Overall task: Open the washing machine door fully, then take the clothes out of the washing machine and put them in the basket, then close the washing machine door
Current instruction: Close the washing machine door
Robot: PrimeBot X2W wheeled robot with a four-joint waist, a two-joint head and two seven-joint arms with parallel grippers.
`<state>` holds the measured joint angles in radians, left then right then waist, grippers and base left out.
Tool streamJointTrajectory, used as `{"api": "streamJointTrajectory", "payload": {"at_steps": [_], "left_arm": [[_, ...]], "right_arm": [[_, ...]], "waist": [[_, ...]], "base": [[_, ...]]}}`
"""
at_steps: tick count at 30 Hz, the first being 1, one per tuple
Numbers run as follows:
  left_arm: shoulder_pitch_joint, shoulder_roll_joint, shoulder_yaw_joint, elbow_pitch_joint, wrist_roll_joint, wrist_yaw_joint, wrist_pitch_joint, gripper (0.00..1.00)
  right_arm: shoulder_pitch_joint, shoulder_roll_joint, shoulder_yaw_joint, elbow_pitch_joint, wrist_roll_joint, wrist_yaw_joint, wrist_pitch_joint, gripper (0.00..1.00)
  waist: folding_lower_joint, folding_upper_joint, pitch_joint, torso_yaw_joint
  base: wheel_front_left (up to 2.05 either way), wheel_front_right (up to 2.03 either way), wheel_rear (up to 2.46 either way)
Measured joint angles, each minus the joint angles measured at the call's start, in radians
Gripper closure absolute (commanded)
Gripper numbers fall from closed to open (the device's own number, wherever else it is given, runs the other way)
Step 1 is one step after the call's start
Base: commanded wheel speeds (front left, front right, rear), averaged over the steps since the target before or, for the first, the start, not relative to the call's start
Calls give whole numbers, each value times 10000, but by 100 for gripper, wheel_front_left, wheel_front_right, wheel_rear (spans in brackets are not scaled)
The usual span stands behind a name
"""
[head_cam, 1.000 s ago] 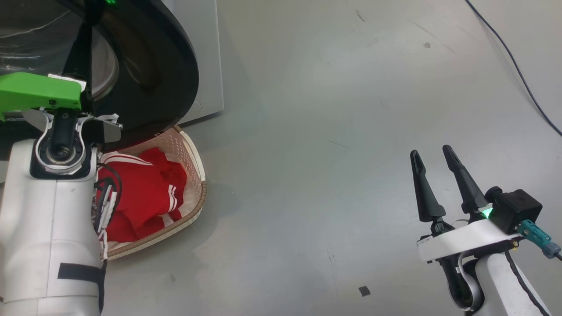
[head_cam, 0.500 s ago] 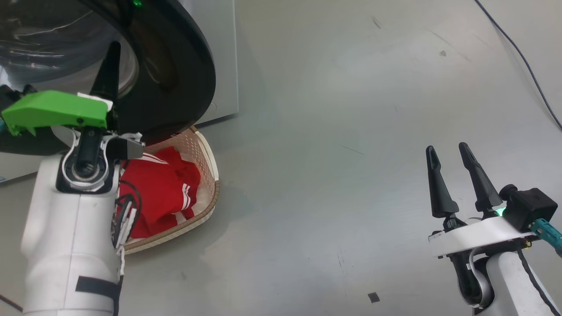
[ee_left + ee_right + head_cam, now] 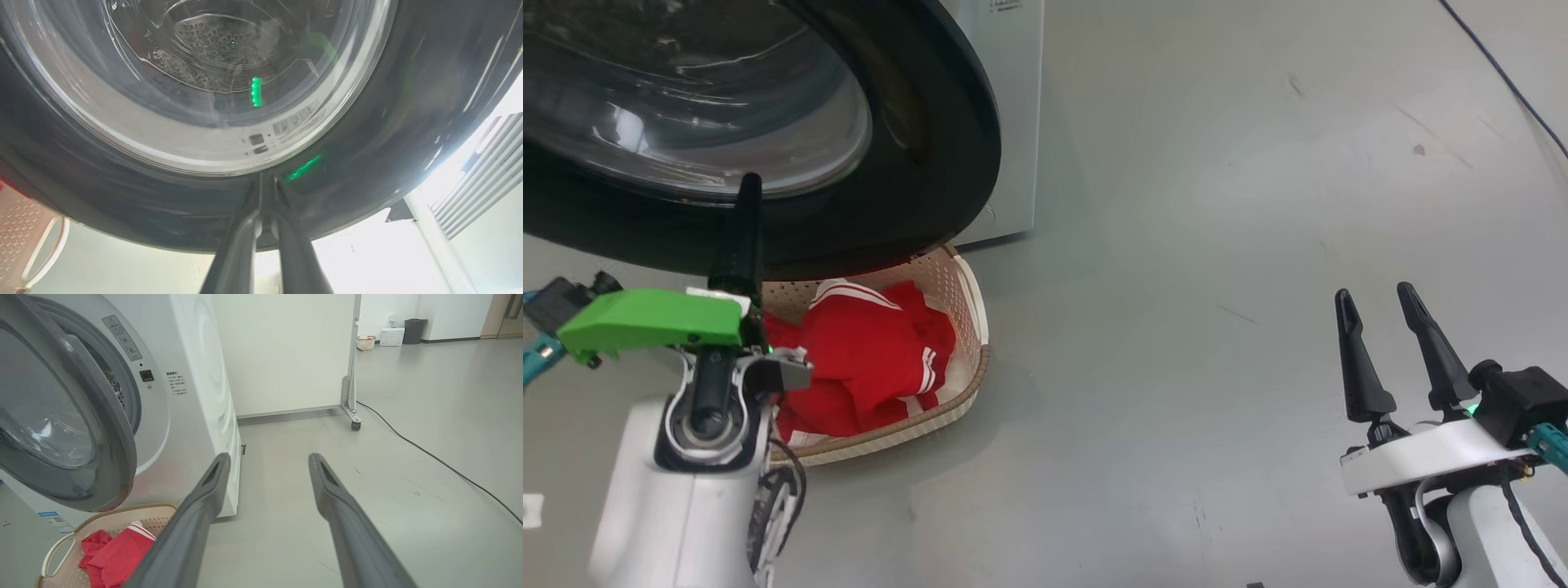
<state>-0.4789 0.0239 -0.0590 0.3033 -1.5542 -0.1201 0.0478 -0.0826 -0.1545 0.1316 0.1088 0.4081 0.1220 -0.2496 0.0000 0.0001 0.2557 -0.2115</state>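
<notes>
While my left fingers (image 3: 739, 237) are pressed together with nothing between them, they point up the frame at the lower band of the door (image 3: 931, 163). In the left wrist view their tips meet the glossy black rim just below the glass, though firm contact cannot be confirmed. My right fingers (image 3: 1356, 359) are spread and hold nothing, at the lower right of the head view, well apart from the work.

Location. The door fills the upper left of the head view and stands ajar on the washing machine (image 3: 196, 375). The basket (image 3: 968, 302) sits on the floor (image 3: 1176, 327) under the door's lower edge, with the clothes (image 3: 866, 359) heaped inside it. Judged from this, only the closing step is left.

Hazards.
1. Slip: the rim is glossy and curved, so a push through two narrow tips could skate onto the glass or off the edge.
2. Incomplete latch: a push low on the door, away from the catch side, may stop short of shutting it.
3. Snag: the door's lower edge passes close above the basket and the heap, and the sweep could drag either.

Orientation. The door is round and has no long axis. Its plane stands upright. In the right wrist view its inner face is turned toward the machine's opening, and its free edge stands off the front.
</notes>
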Motion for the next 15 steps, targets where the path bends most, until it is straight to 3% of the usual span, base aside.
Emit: {"api": "streamJointTrajectory", "payload": {"at_steps": [1, 2, 7, 15], "left_arm": [[214, 2, -105, -130, -56, 0, -23, 48], [606, 0, -309, -470, -219, 0, -176, 0], [1486, 8, -472, -922, -25, 0, -853, 0], [2594, 186, -1206, -1256, 2403, 0, -2048, 0]], "right_arm": [[53, -8, -8, 4, -46, 0, -29, 0], [172, -35, -25, 15, -119, 0, -29, 0], [389, -44, -23, 40, -247, 0, -29, 0], [564, -36, -13, 38, -414, 0, -29, 0]], "waist": [[0, 0, -59, 66], [0, 0, -172, 213], [0, 0, -482, 572], [0, 0, -943, 1090]], "base": [[0, 0, 0], [0, 0, 0], [0, 0, 0], [0, 0, 0]]}}
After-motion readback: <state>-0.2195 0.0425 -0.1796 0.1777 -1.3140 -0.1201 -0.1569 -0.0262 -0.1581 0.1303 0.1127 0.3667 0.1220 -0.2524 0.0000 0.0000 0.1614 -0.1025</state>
